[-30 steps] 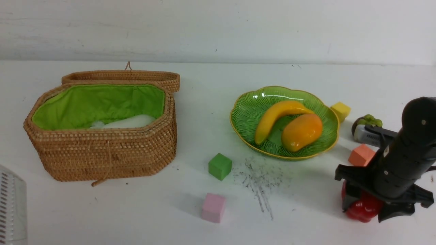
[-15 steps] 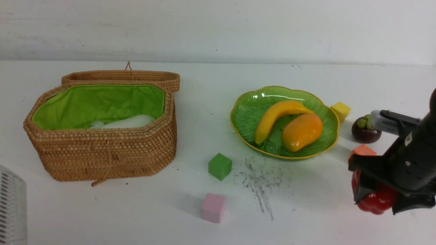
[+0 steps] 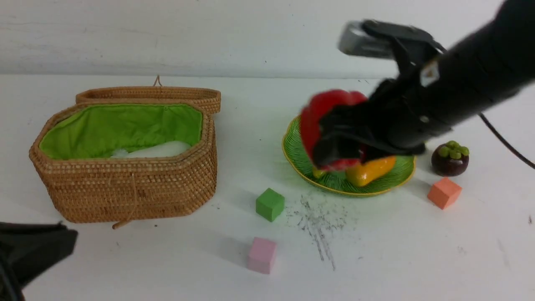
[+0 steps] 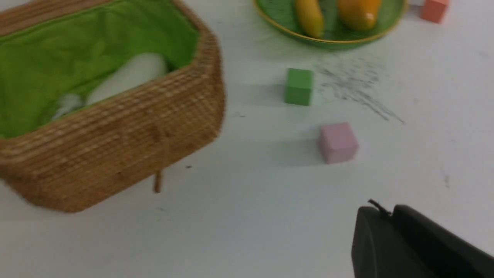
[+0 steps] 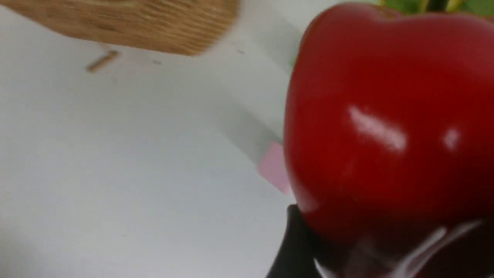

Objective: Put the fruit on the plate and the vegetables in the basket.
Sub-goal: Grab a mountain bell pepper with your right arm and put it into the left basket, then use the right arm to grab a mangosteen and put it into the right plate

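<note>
My right gripper (image 3: pixel 336 140) is shut on the glossy red bell pepper (image 3: pixel 322 110) and holds it in the air over the left part of the green plate (image 3: pixel 292 156). On the plate lie a mango (image 3: pixel 371 170) and a banana (image 4: pixel 308 17), both mostly hidden behind the arm in the front view. The purple mangosteen (image 3: pixel 450 159) sits on the table right of the plate. The open wicker basket (image 3: pixel 125 188) stands at the left with a white radish (image 3: pixel 154 149) inside. My left gripper (image 4: pixel 386 212) is shut and empty, high above the table at the near left.
A green cube (image 3: pixel 270 204) and a pink cube (image 3: pixel 262 255) lie between basket and plate. An orange cube (image 3: pixel 444 192) lies in front of the mangosteen. The basket's lid (image 3: pixel 150 93) hangs open behind it. Dark scuff marks (image 3: pixel 319 221) streak the table.
The right gripper has lifted the red pepper off the table at the near right and swung it up and left over the plate. The left gripper has come into view at the near left.
</note>
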Robot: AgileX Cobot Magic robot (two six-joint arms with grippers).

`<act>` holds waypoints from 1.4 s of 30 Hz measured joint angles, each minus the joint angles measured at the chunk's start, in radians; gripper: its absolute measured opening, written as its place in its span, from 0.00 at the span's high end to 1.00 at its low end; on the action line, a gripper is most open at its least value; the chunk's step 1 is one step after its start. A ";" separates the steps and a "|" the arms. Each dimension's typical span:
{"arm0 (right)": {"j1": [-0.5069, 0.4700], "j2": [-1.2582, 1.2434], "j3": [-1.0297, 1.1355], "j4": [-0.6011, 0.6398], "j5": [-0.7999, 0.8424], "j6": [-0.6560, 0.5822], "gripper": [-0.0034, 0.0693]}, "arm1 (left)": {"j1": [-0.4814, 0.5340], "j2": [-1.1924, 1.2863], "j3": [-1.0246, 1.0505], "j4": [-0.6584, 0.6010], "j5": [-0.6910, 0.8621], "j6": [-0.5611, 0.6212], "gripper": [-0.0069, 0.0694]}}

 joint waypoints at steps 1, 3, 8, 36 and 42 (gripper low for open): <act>0.026 0.039 -0.053 0.002 -0.009 -0.017 0.23 | 0.000 0.000 0.000 0.037 0.019 -0.033 0.86; 0.083 0.131 -0.201 0.003 -0.030 -0.059 0.23 | -0.001 0.000 0.000 0.080 0.072 -0.091 0.86; 0.149 0.386 -0.502 0.005 -0.107 -0.143 0.23 | -0.002 0.000 0.000 0.092 0.113 -0.121 0.86; 0.167 0.492 -0.928 -0.361 0.304 -0.247 0.52 | -0.003 0.000 0.000 -0.112 -0.109 0.055 0.85; 0.079 0.273 -0.756 -0.461 0.319 -0.124 0.95 | -0.003 0.000 0.000 -0.276 -0.208 0.205 0.85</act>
